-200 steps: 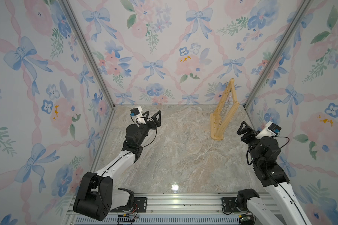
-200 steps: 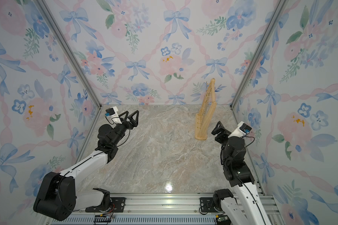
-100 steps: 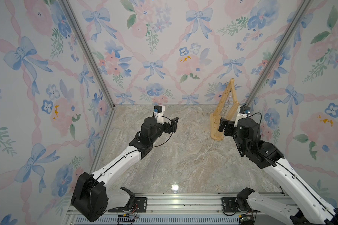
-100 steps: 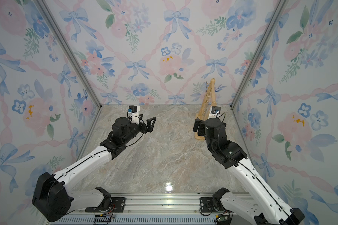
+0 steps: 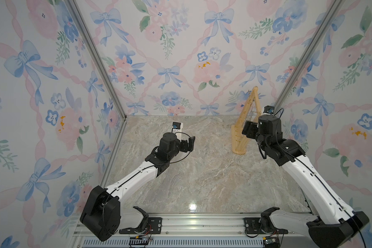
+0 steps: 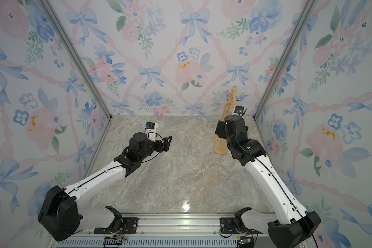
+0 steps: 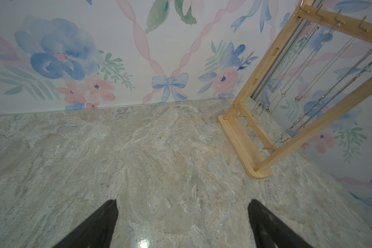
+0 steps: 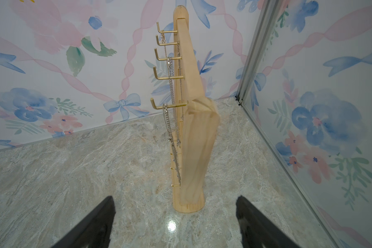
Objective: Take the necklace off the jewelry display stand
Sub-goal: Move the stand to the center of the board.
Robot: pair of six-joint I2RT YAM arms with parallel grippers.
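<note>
Jewelry display stand (image 5: pixel 238 149) is seen upright at far right of the marble tabletop (image 5: pixel 202 176), close to the back-right corner, in both top views (image 6: pixel 220 150). Several thin silver necklaces (image 7: pixel 331 75) are hung from gold hooks (image 8: pixel 166 77) on the top bar, draped down inside the frame toward the base pegs. R gripper (image 8: pixel 175 197) is held just in front of the stand's near end, lined up w/ the post. Its jaws are spread wide, nothing is held betw. them, and no contact w/ wood or chain is seen. L gripper (image 7: pixel 184 201) is held over table centre-left, well apart from the stand and angled toward it, jaws also wide and empty.
</note>
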